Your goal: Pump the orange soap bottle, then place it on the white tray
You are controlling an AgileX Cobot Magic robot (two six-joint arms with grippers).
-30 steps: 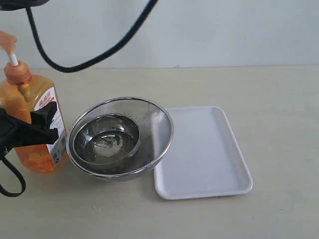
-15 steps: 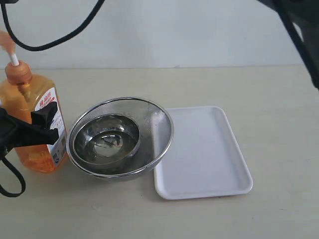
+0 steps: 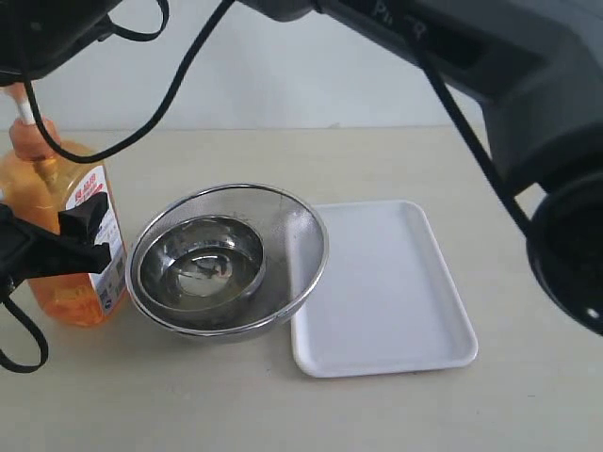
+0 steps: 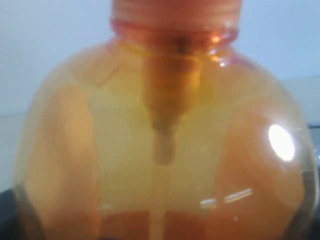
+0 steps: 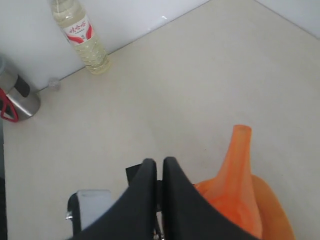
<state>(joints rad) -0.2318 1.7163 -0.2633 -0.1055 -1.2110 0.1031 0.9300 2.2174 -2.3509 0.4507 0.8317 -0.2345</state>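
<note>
We see the orange soap bottle [image 3: 52, 202] standing upright on the table [image 3: 377, 160], at 9 o'clock from the steel bowls [image 3: 226, 259]; the white tray [image 3: 386, 282] lies at 3 o'clock from them. The left gripper [image 3: 71, 245] has its jaws spread around the bottle's body and grips it. The right gripper [image 5: 159, 172] has its jaws pressed together, empty, just beside the pump head [image 5: 240, 190].

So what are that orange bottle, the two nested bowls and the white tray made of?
The orange bottle looks like glossy translucent plastic; the pump tube shows through. The inner bowl seems polished metal, probably steel, given mirror-like reflections. The outer bowl is fine metal mesh with a shiny rim. The white tray is smooth, matte, likely plastic.
</note>
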